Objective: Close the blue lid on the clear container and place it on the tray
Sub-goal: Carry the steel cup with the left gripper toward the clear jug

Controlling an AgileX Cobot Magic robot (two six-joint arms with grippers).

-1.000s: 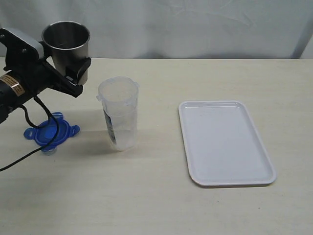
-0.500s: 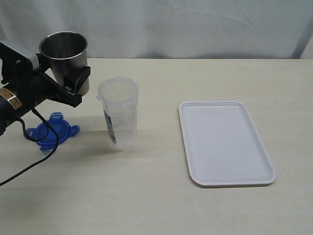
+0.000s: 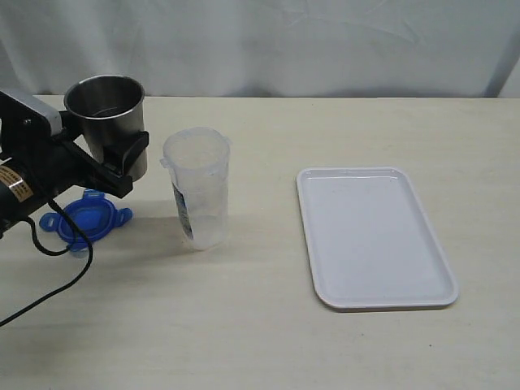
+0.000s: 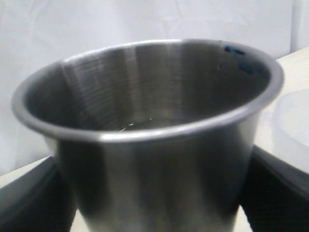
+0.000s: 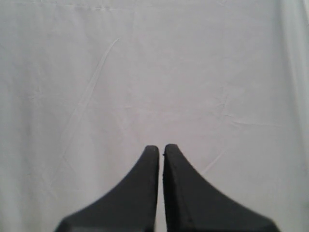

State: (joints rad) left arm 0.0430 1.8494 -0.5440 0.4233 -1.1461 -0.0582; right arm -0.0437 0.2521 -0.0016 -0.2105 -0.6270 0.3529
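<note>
L gripper [image 3: 114, 153] grasping grey steel cup [image 3: 106, 104], looks empty; tall clear plastic container [image 3: 197, 191] upright, empty, mouth up; R gripper [image 5: 161, 151] clenched.

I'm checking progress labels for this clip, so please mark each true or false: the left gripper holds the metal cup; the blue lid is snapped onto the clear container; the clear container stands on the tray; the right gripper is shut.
1. The left gripper holds the metal cup. True.
2. The blue lid is snapped onto the clear container. False: the lid lies on the table beside the container, whose top is open.
3. The clear container stands on the tray. False: it stands upright on the table, apart from the tray.
4. The right gripper is shut. True.
</note>
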